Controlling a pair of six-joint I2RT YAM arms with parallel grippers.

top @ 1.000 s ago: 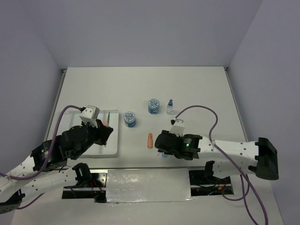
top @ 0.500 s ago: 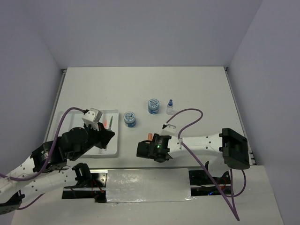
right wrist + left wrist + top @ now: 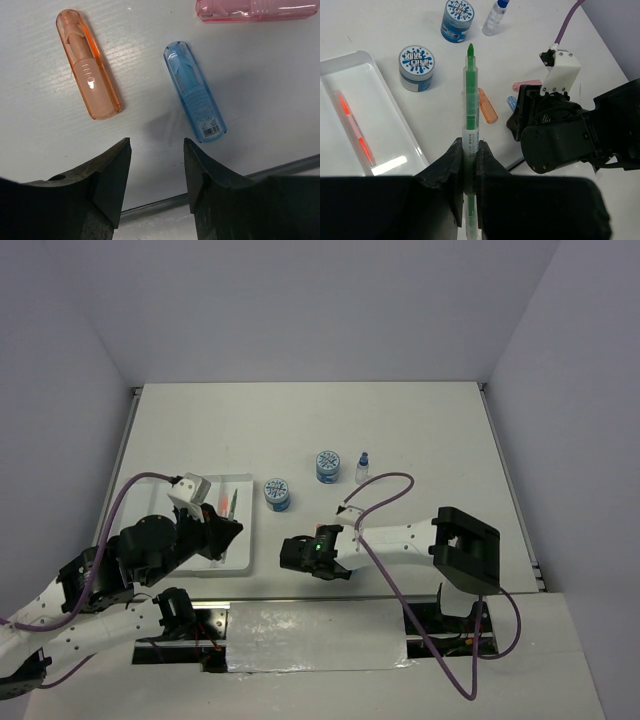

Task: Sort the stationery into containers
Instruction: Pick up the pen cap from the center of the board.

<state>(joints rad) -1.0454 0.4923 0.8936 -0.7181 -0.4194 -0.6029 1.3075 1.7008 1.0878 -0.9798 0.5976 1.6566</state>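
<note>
My left gripper point(image 3: 470, 160) is shut on a thin green pen point(image 3: 469, 85) and holds it above the table, just right of the white tray point(image 3: 385, 125). An orange pen point(image 3: 352, 127) lies in the tray. In the top view the left gripper point(image 3: 225, 530) is at the tray's point(image 3: 240, 560) right side. My right gripper point(image 3: 156, 145) is open and empty, low over the table. Ahead of it lie the short orange marker point(image 3: 89, 65), the blue marker point(image 3: 195, 92) and the pink marker point(image 3: 255, 9). In the top view the right gripper point(image 3: 290, 555) hides them.
Two blue-and-white pots point(image 3: 277, 493) point(image 3: 327, 465) and the small blue-capped bottle point(image 3: 362, 468) stand behind the grippers. The table's near edge point(image 3: 280, 167) runs just under the right gripper. The right arm's purple cable point(image 3: 385, 480) loops above the table.
My right arm has swung left, and its gripper has come over the orange and blue markers. My left gripper has shifted slightly, still holding the green pen.
</note>
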